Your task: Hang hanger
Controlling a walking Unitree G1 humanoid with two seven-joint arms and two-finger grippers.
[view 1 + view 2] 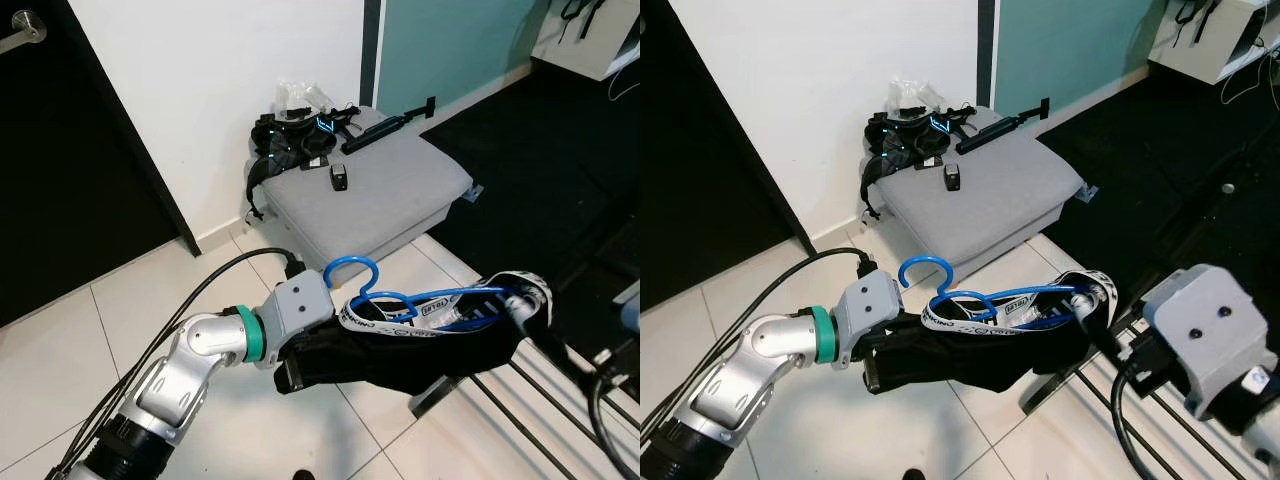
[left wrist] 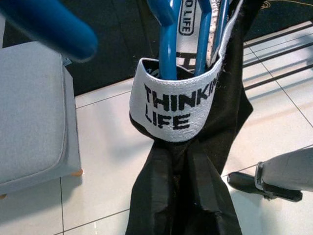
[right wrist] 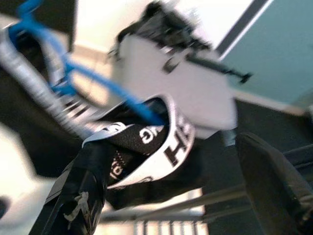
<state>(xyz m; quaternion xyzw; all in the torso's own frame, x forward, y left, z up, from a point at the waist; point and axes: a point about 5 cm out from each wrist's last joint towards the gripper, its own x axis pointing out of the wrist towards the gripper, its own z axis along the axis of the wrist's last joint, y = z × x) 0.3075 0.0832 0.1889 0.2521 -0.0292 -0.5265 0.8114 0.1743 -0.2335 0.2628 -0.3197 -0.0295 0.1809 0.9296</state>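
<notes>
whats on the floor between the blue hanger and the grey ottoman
Bare white floor tiles and nothing else, between the blue hanger and the grey ottoman in the left eye view.

A glossy white tiled floor (image 1: 60, 350) is carrying a thick grey fabric ottoman standing against the white wall. A tangle of black straps (image 1: 290, 145), a long black bar (image 1: 390, 122) and a small black device (image 1: 340, 178) are resting on it.
</notes>
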